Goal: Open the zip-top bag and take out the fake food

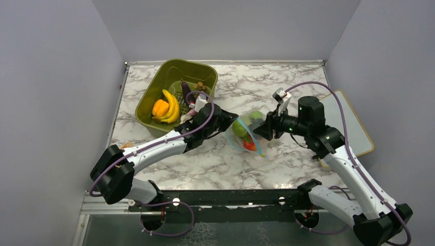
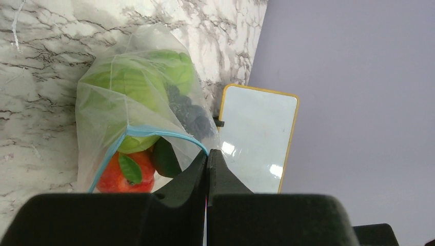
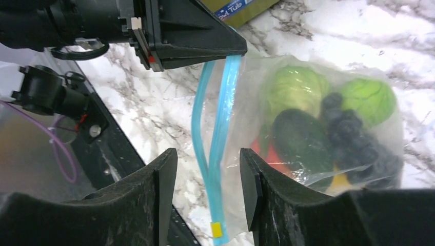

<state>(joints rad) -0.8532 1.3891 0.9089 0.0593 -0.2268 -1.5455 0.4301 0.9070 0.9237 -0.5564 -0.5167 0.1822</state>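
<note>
Blue zipper strip (image 3: 218,148) pinched by our left gripper (image 2: 207,160), we should close the spread right gripper (image 3: 208,177) on the opposite lip before pulling.

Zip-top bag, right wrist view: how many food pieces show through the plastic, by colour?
Light green round pieces: 2
Dark green piece: 1
Dark purple cluster: 1
Red-orange fruit: 1
Yellow piece, mostly hidden: 1
Total: 6

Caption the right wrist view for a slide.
Left gripper pinches the clear zip-top bag's light blue zipper strip while the right gripper stands open around it.
</note>
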